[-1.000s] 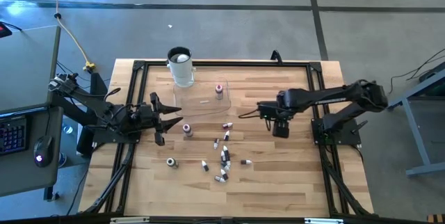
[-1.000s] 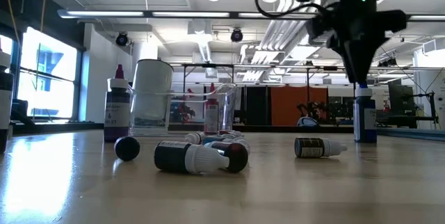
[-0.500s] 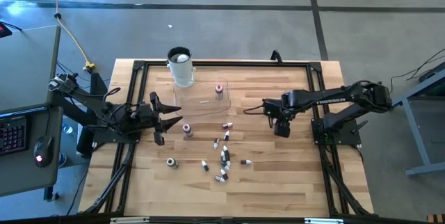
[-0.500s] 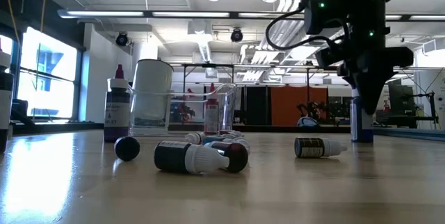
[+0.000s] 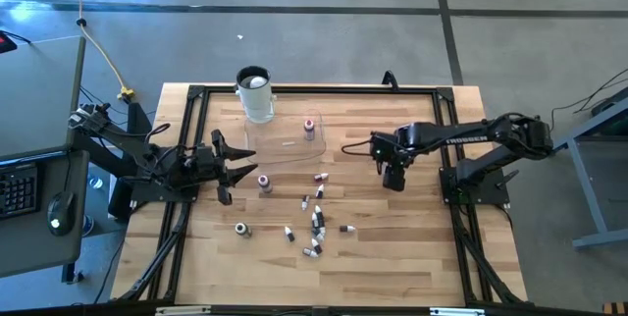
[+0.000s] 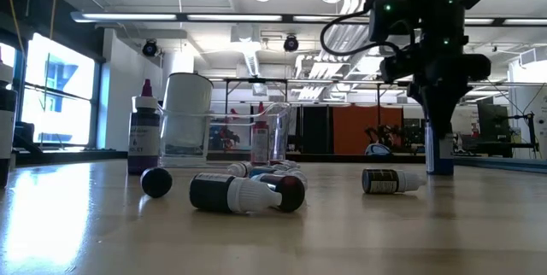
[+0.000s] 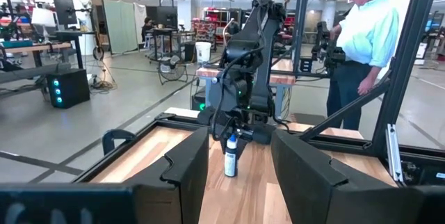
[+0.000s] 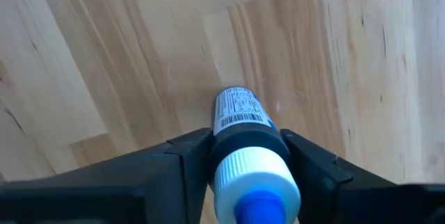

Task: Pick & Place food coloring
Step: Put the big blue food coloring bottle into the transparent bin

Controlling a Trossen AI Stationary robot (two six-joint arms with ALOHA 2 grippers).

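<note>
We see a wooden table (image 5: 412, 247) carrying a white cup (image 5: 255, 95), a clear tray (image 5: 285, 144), scattered food coloring bottles (image 5: 316, 220) near the middle, and 1 upright bottle (image 6: 439, 151) apart at the right.

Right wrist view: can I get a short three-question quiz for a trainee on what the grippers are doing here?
1. True or false: the right gripper has a finger on each side of an upright bottle.
2. The left gripper is: A) open and empty; B) shut on a bottle; C) holding the cup.
3. Fill in: the tip of the bottle between the right gripper's fingers is ___ in colour.

Key: 1 true; 2 A; 3 blue.
</note>
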